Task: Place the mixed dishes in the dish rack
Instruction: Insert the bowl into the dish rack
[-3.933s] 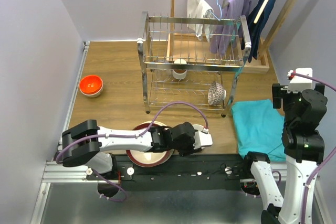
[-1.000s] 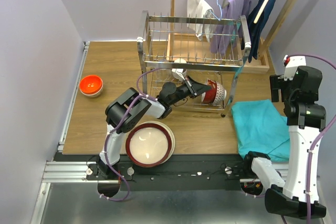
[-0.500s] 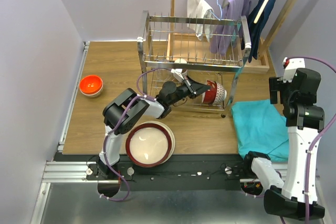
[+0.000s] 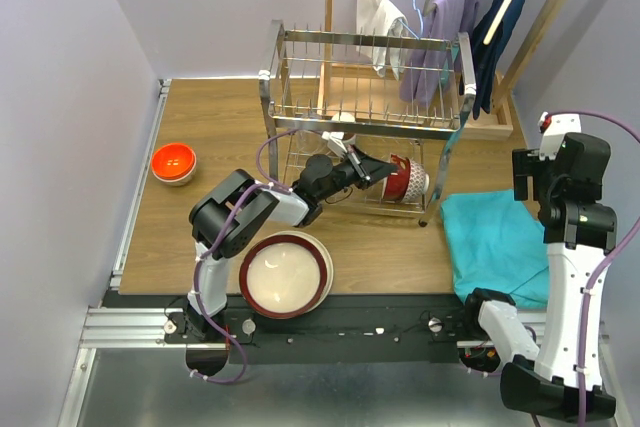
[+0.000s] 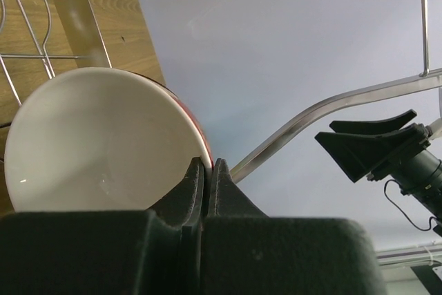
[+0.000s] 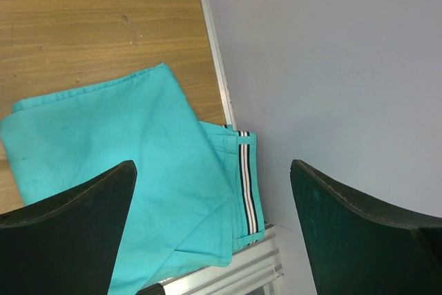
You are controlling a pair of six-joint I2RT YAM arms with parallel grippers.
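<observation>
My left gripper (image 4: 376,168) is shut on the rim of the red-patterned bowl (image 4: 400,177), holding it tilted inside the lower tier of the dish rack (image 4: 366,118). In the left wrist view the bowl (image 5: 103,136) shows its cream inside, and its red edge sits pinched between my left gripper's (image 5: 208,166) fingers. Large plates (image 4: 285,275), the top one dark-red-rimmed, lie stacked near the front edge. An orange bowl (image 4: 173,162) sits far left. My right gripper (image 6: 214,191) hangs open and empty above a teal cloth (image 6: 124,157).
A wooden hanger stand (image 4: 470,7) with hung cloths rises behind the rack. The folded teal cloth (image 4: 495,242) lies on the table's right side, next to the right arm (image 4: 565,217). Rack wires (image 5: 41,32) and a steel bar (image 5: 331,105) surround the held bowl.
The left arm swung from the near edge into the rack's lower tier with the bowl. Over the last second it edged slightly left. The right arm sank slightly.
</observation>
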